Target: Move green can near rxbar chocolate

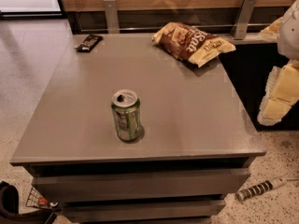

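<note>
one green can upright on the grey table, gripper off to the right.
the gripper, pale and cut off by the frame edge, touches nothing; whether it is open or closed cannot be told. the silver-topped can stands near the front edge, well apart from the rxbar chocolate at the far left corner.

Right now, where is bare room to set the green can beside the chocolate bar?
Bare table lies right of and in front of the chocolate bar, up to the chip bag. Around the green can, all is free too. Only the back right corner is crowded, by the bag. The hand hangs beyond the table's right edge.
</note>
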